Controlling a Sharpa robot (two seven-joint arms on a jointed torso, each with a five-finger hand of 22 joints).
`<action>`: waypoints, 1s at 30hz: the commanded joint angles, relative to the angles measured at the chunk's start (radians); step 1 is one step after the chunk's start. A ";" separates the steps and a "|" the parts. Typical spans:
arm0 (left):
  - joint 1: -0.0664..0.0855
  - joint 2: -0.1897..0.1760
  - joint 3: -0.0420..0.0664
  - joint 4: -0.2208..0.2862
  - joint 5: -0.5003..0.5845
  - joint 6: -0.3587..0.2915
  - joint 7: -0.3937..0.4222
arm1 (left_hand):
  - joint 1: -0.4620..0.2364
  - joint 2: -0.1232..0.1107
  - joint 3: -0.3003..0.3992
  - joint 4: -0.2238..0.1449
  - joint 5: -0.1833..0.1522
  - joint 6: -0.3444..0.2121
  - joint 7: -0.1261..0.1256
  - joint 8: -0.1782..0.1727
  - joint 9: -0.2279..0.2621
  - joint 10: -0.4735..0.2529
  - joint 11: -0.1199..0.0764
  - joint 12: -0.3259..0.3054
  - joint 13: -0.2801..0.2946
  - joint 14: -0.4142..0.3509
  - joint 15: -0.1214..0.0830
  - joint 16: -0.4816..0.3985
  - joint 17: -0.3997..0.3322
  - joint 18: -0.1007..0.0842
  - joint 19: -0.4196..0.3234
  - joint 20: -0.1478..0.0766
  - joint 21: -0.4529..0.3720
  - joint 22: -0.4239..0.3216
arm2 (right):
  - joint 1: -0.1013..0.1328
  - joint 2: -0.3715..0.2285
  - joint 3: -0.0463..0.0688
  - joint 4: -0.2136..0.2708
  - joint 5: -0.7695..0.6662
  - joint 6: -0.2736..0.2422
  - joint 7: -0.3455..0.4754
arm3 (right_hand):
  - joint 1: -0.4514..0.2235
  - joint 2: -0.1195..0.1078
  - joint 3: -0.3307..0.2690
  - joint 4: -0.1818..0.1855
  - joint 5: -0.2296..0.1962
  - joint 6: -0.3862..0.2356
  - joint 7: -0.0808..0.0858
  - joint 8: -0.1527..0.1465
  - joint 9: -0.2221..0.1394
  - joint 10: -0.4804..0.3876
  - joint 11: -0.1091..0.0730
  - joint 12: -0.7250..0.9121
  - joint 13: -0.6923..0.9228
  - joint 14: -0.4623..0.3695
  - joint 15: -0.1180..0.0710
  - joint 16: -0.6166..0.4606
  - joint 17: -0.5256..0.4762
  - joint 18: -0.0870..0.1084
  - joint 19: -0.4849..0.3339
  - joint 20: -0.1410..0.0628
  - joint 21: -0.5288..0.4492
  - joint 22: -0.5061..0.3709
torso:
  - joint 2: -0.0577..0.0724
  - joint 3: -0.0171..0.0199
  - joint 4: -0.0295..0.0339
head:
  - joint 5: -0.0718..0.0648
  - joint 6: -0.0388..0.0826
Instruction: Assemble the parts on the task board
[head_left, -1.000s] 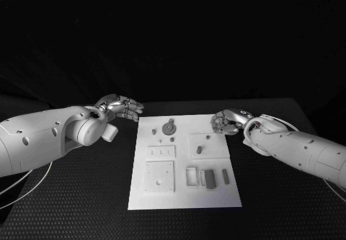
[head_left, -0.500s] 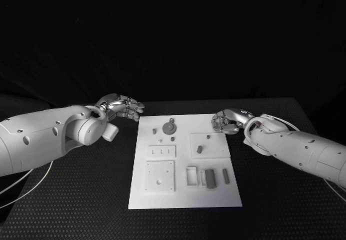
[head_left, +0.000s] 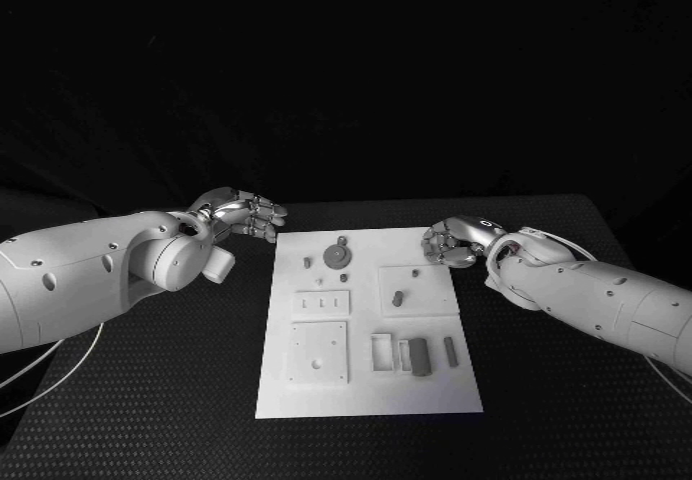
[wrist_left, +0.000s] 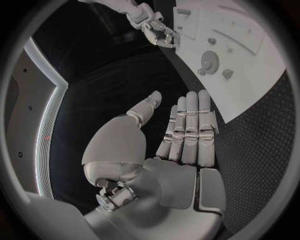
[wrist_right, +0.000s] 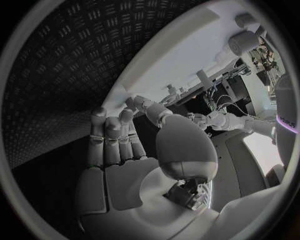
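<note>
The white task board (head_left: 368, 385) lies in the middle of the black table. On it are a round grey gear part (head_left: 338, 256), a small peg (head_left: 307, 263), a short piece (head_left: 397, 298) on a square plate and a dark bar (head_left: 420, 356) near the front. My left hand (head_left: 245, 215) hovers off the board's far left corner with its fingers (wrist_left: 190, 125) stretched out and nothing in it. At the far right corner my right hand (head_left: 454, 243) is also empty, its fingers (wrist_right: 112, 137) curled over the board (wrist_right: 187, 55).
One flat square plate (head_left: 319, 352) and two small frames (head_left: 382, 352) sit on the board's near half. Bare black matting (head_left: 159, 400) runs on both sides of the board. White cables (head_left: 58, 365) hang by my left arm.
</note>
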 joint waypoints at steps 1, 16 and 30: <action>0.001 0.000 0.001 0.003 -0.005 0.015 0.003 | -0.008 0.002 -0.005 -0.001 -0.001 -0.002 0.002 -0.007 0.001 -0.003 -0.001 -0.004 0.001 0.002 -0.001 -0.007 0.001 0.011 0.005 -0.005 -0.005 0.001 | 0.000 -0.001 0.000 0.003 -0.001 0.001 -0.002 | 0.002 0.015 0.001 -0.006 0.001 0.037 0.023 0.006 0.002 0.002 0.002 0.005 -0.001 -0.002 0.000 0.006 -0.001 0.012 -0.003 -0.007 0.006 0.017 | 0.000 0.0000 0.0001 | 0.001 0.000; 0.001 0.003 0.001 0.000 -0.098 0.008 -0.021 | -0.017 0.010 -0.015 0.002 -0.001 0.045 -0.017 0.008 0.015 0.079 -0.039 0.038 0.037 0.081 -0.039 0.043 0.041 0.023 0.083 -0.032 0.031 0.037 | 0.001 -0.009 0.001 0.033 -0.047 -0.031 -0.021 | 0.012 0.017 0.003 -0.033 0.001 0.060 0.014 0.014 0.011 0.011 -0.007 0.008 -0.004 0.004 -0.008 0.012 -0.003 0.012 0.002 -0.010 0.014 0.017 | -0.001 0.0013 -0.0027 | 0.001 0.002; 0.002 0.010 0.005 -0.007 -0.302 0.054 -0.214 | -0.160 -0.021 -0.131 0.031 -0.005 0.134 -0.070 0.017 0.044 0.198 -0.115 0.202 0.228 0.159 -0.132 0.317 0.207 0.031 0.210 -0.121 0.189 0.221 | 0.057 -0.011 0.026 0.111 -0.105 -0.035 -0.058 | 0.009 -0.001 0.001 -0.033 0.001 0.061 0.013 0.011 0.013 0.018 -0.007 0.010 -0.005 0.011 -0.010 0.015 -0.004 0.012 0.010 -0.012 0.018 0.015 | 0.000 0.0004 -0.0045 | -0.002 0.010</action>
